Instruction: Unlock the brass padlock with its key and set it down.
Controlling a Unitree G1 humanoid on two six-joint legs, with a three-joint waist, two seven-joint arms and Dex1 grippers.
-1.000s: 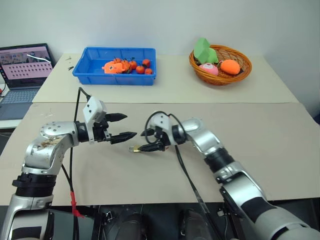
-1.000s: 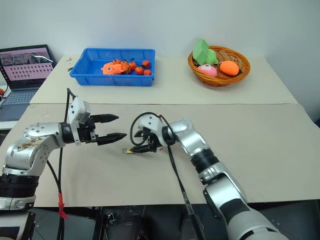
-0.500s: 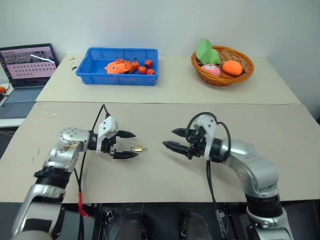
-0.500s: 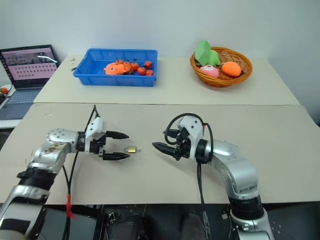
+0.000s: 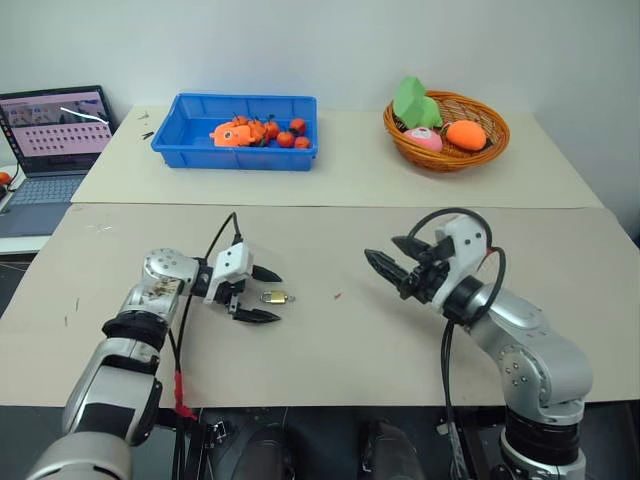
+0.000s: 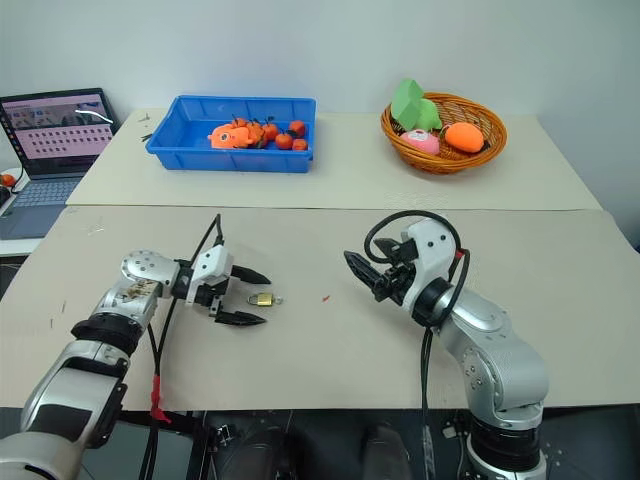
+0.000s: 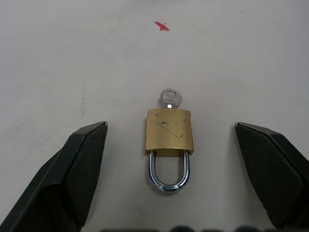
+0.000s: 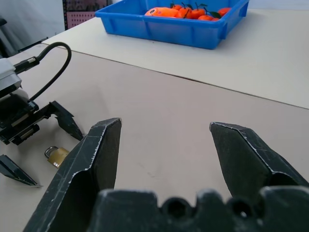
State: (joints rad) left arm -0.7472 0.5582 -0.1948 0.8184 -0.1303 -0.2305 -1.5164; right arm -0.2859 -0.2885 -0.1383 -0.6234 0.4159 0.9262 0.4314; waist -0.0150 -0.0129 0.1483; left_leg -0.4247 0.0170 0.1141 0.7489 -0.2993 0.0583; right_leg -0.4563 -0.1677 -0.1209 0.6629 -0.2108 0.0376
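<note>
The brass padlock (image 7: 169, 132) lies flat on the tabletop (image 5: 330, 370), between the spread fingers of the left gripper (image 5: 263, 295), touching neither. The key (image 7: 170, 97) sticks out of its far end, away from that gripper. The right gripper (image 5: 395, 260) hangs well apart on the padlock's other side, its tips facing the left gripper.

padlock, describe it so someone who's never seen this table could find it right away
On the near table, look between the open fingers of the left gripper. The padlock lies flat there, touching neither finger. It is a small gold block with a silver shackle, a key in its other end, unlike the orange fruit in the far blue tray.
</note>
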